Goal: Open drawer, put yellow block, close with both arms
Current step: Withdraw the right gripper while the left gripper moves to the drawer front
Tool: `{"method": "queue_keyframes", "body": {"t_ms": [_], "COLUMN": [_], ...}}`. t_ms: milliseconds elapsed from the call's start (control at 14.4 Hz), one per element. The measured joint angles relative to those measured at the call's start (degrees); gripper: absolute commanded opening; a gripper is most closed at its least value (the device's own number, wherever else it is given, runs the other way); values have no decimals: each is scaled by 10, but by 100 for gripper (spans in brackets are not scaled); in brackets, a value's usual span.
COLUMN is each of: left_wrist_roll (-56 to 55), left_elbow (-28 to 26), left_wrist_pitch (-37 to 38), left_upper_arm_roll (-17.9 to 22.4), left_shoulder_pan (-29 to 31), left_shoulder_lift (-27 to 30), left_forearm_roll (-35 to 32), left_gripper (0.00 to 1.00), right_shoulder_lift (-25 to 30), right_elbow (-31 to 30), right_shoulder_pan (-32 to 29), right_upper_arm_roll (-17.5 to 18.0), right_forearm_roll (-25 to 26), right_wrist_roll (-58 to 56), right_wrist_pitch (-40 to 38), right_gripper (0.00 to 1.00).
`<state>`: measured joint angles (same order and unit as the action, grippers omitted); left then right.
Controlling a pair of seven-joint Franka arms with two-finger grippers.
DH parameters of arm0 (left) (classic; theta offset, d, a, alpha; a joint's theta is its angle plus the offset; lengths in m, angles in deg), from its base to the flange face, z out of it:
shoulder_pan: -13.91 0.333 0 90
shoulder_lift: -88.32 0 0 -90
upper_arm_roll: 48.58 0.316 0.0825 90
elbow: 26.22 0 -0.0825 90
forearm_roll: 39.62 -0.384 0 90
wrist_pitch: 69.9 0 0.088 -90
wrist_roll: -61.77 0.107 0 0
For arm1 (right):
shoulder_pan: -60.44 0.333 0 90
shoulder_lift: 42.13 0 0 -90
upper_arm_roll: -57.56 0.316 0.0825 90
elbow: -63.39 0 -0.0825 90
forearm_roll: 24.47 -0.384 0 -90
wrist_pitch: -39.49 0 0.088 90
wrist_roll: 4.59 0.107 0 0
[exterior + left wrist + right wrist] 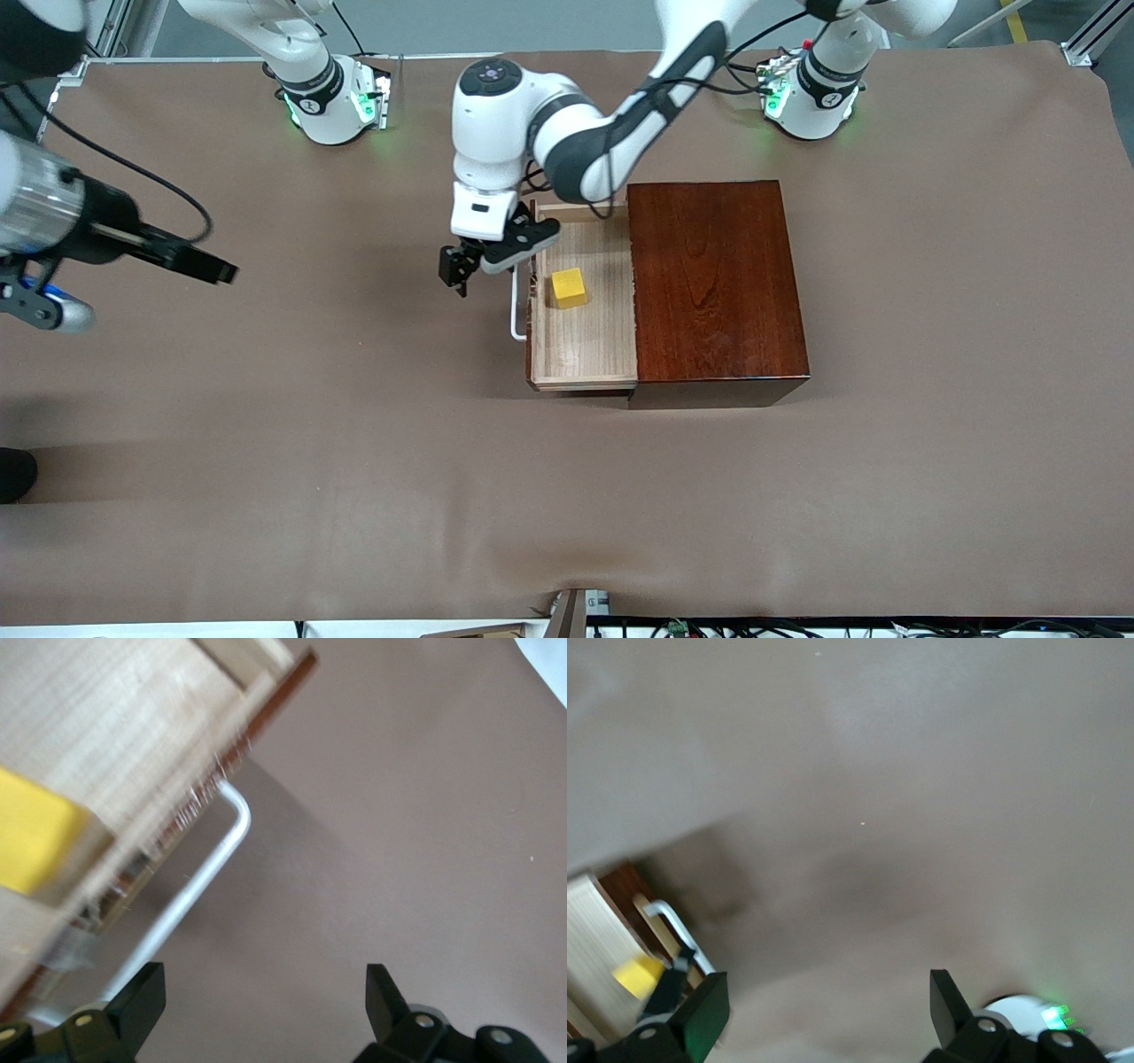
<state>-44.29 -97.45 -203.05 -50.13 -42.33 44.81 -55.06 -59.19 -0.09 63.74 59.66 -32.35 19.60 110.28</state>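
Brown sheeting covers the worktop (266, 461), and the box (716, 283) sits mid-worktop as my landmark. Its drawer (585, 341) is pulled out toward the right arm's end, with the block (569, 287) lying on the tray floor near the front panel. My left tool (464, 266) hangs spread and empty just outside the handle (516, 310). My right tool (199, 263) waits with fingers apart, holding nothing, well away from the box at its own end. I'd judge the drawer stiff and light (it may drag the box), so I'd push flat on the front panel.
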Motion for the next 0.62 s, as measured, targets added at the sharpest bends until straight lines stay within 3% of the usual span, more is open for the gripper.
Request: {"method": "queue_keyframes", "body": {"t_ms": [277,485,624], "left_wrist_roll": [-45,-58,-78], "left_elbow": [13,16,15], "left_wrist_pitch": [-27,-24,-10], "left_upper_arm_roll": [42,46,48], "left_shoulder_pan": [-41,-43,-43], "left_shoulder_lift": [-45,-48,-49], "left_forearm_roll": [0,0,0], "left_gripper": [100,100,100], "right_shoulder_lift": [22,41,65], "right_elbow": [0,-18,-61], "right_shoulder_pan": [-31,-31,-36], "right_upper_arm_roll": [-1,0,0], "right_forearm_roll": [34,48,49], "right_wrist_roll": [-193,-233,-246], "right_wrist_pitch": [-6,3,31], "right_gripper": [100,100,100]}}
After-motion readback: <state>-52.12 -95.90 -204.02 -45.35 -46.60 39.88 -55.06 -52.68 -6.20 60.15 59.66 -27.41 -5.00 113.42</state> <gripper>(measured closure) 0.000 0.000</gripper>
